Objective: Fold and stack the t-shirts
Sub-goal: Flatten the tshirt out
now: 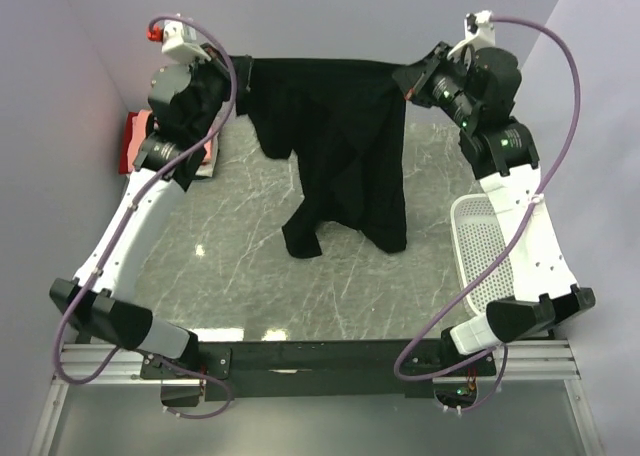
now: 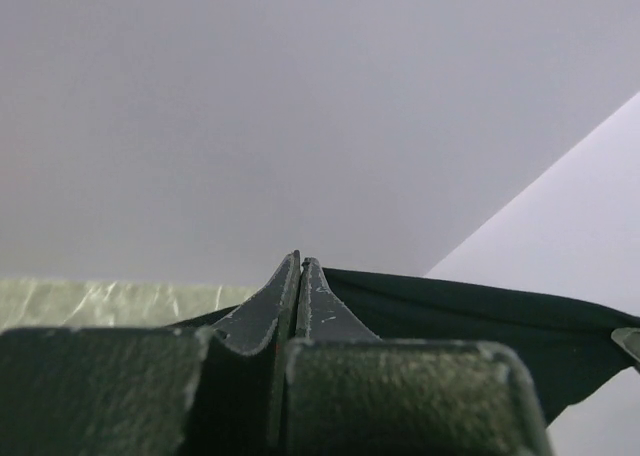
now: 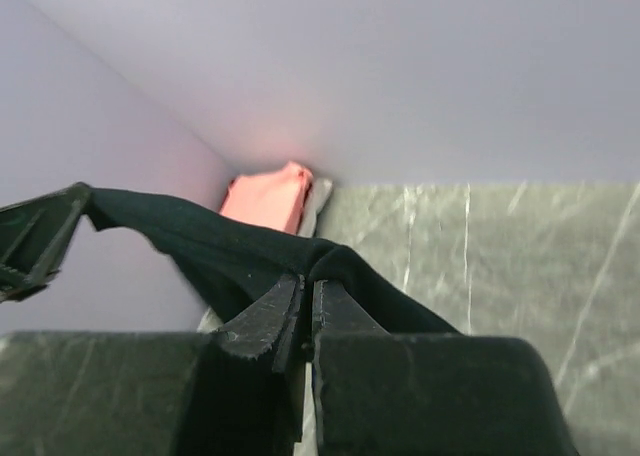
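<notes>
- left gripper [image 2: 299, 263] pinched closed on the top edge of the black t-shirt [image 1: 340, 146]; right gripper [image 3: 306, 284] clamped on the opposite end
- shirt stretched between them above the marble table [image 1: 240, 276]; its body hangs down crumpled
- folded salmon-pink shirt [image 3: 268, 198] in the far left corner; white mesh basket [image 1: 478, 246] at the right edge

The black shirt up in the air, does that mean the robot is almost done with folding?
Partly. Done: a pink pile that looks folded sits in the far left corner. In hand: the black t-shirt hangs stretched between the left pincer and the right pincer, both shut on its top edge. Left: it is unfolded, so it likely needs laying down, folding and stacking on the pile.
</notes>
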### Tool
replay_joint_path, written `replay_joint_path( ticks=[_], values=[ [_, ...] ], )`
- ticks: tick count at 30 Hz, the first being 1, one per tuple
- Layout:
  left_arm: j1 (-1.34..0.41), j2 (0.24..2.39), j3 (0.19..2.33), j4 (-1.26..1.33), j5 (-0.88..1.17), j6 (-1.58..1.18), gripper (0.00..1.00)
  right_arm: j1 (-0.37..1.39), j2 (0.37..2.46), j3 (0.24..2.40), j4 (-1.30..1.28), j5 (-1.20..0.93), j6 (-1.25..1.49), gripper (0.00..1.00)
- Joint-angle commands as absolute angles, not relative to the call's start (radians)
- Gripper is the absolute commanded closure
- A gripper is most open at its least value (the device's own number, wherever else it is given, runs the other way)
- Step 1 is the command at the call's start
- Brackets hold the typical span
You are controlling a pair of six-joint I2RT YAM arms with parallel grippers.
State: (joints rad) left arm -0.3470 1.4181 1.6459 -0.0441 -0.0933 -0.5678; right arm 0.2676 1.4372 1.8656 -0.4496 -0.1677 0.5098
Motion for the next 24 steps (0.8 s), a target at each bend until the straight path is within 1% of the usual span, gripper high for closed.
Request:
replay_joint_path(
  ticks=[1,4,6,11,14,17,18,20,21,22,24],
  values=[
    [-0.226,1.434,1.773,0.003,-0.174,-0.526,1.00,0.175,1.422,2.040,-0.402,-0.032,0.456,1.00],
    [-0.183,1.465,1.801,0.005,-0.121,-0.560,1.00,0.172,1.437,2.098,-0.416,-0.035,0.451,1.00],
    [-0.160,1.462,1.783,0.015,-0.094,-0.581,1.00,0.172,1.425,2.112,-0.428,-0.041,0.446,1.00],
    [-0.078,1.393,1.655,0.055,-0.023,-0.646,1.00,0.172,1.352,2.037,-0.430,-0.090,0.446,1.00],
    [-0.034,1.353,1.623,0.051,0.015,-0.669,1.00,0.175,1.319,2.020,-0.469,-0.118,0.443,1.00],
    [-0.021,1.332,1.596,0.031,0.050,-0.686,1.00,0.173,1.283,1.948,-0.477,-0.164,0.462,1.00],
    [-0.021,1.324,1.579,0.035,0.113,-0.696,1.00,0.176,1.267,1.886,-0.457,-0.187,0.469,1.00],
    [-0.023,1.312,1.486,0.096,0.199,-0.751,1.00,0.212,1.266,1.835,-0.453,-0.198,0.486,1.00],
    [-0.026,1.296,1.448,0.118,0.265,-0.791,1.00,0.244,1.272,1.788,-0.449,-0.157,0.483,1.00],
    [-0.029,1.289,1.410,0.138,0.287,-0.811,1.00,0.318,1.276,1.766,-0.449,-0.115,0.479,1.00],
    [-0.037,1.249,1.281,0.192,0.311,-0.847,0.99,0.403,1.310,1.706,-0.439,-0.002,0.488,1.00]
  ],
)
